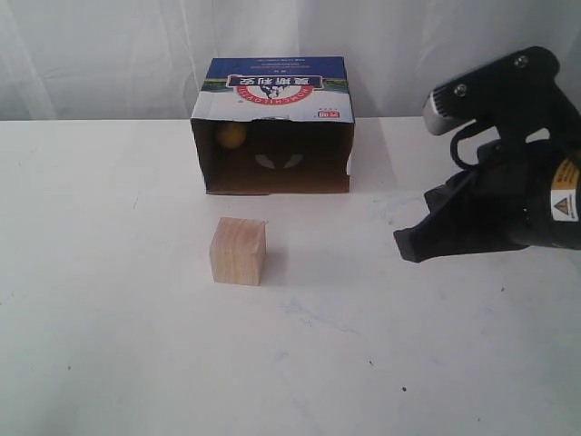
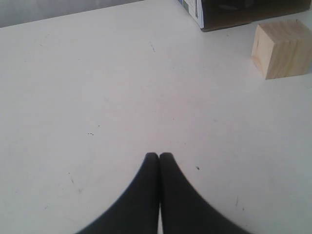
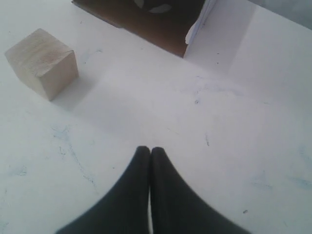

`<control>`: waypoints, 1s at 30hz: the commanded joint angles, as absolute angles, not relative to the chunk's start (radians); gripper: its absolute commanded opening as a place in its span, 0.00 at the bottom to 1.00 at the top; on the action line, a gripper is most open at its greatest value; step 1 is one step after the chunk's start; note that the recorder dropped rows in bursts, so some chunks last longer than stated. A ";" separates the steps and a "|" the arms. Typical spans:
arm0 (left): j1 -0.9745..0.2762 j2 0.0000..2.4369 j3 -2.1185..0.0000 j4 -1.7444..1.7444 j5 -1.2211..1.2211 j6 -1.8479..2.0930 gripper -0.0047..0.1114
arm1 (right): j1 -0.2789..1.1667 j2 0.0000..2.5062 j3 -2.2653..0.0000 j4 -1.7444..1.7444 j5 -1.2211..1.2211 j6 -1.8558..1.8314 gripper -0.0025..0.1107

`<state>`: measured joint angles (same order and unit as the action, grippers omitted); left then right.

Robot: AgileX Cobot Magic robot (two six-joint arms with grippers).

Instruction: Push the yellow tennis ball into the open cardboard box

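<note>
The yellow tennis ball (image 1: 231, 134) lies inside the open cardboard box (image 1: 272, 86), in its dark interior at the upper left. The box rests on its side at the back of the white table, its opening facing the front; a corner of the box (image 2: 243, 12) shows in the left wrist view and the box (image 3: 161, 24) edge in the right wrist view. My right gripper (image 1: 404, 245) is shut and empty, hovering right of the box; its tips (image 3: 149, 150) touch over bare table. My left gripper (image 2: 159, 156) is shut and empty, out of the exterior view.
A pale wooden cube (image 1: 238, 251) stands on the white table (image 1: 109, 318) in front of the box, also seen as the cube (image 2: 282, 48) and the cube (image 3: 43, 68). A white curtain hangs behind the table.
</note>
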<state>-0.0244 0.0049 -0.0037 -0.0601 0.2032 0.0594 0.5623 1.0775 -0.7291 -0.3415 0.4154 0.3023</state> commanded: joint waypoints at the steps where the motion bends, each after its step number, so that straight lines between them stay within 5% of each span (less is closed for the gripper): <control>1: -0.022 0.000 0.000 -0.063 0.204 0.052 0.04 | 0.563 1.049 -0.708 -0.327 0.394 0.321 0.02; 30: -0.022 0.000 0.000 -0.063 0.204 0.052 0.04 | 0.553 1.047 -0.708 -0.303 0.349 0.345 0.02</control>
<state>-0.0244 0.0049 -0.0037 -0.0601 0.2032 0.0594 0.5623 1.0519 -0.7107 -0.3043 0.3470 0.3392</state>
